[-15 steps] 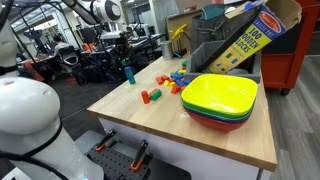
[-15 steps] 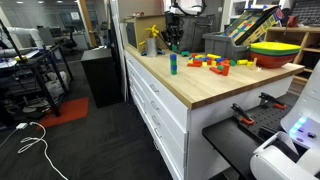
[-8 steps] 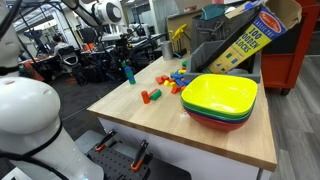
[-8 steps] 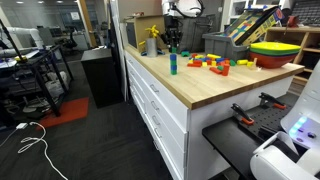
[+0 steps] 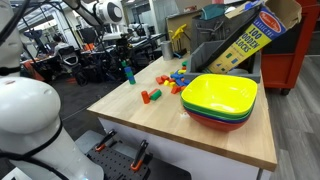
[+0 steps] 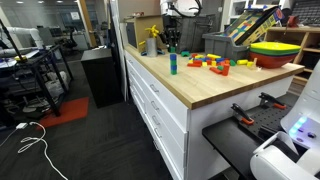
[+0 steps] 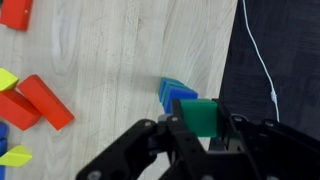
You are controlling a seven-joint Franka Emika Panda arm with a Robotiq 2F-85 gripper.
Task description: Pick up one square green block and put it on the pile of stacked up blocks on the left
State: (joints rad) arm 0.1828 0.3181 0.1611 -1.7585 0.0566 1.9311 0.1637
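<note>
The pincer [image 7: 205, 122] was clamped on the square green block [image 7: 205, 112], with one finger pressed against each opposite face. In the wrist view the block was held clear of the desk [image 7: 110, 60]. The top of the pile of stacked up blocks [image 7: 174, 94], blue and teal from above, showed just beside the block and partly under its edge. It could not be determined whether the block touched the pile.

In both exterior views the pincer [image 5: 124, 52] [image 6: 172, 40] hung directly over the pile [image 5: 127, 74] [image 6: 173, 64], which stood upright near the desk's far edge.

Away from the pile, toward the desk centre:
- Two red blocks [image 7: 30, 102] lay side by side, and a third red block [image 7: 15, 12] lay apart from them.
- A jumble of multicoloured blocks [image 6: 215, 63] lay well apart from the pile.
- A stack of bowls [image 5: 220, 98], with a yellow one on top, stood beyond the jumble.

Past the desk edge beside the pile, a white cable [image 7: 262, 60] ran across the dark floor.
</note>
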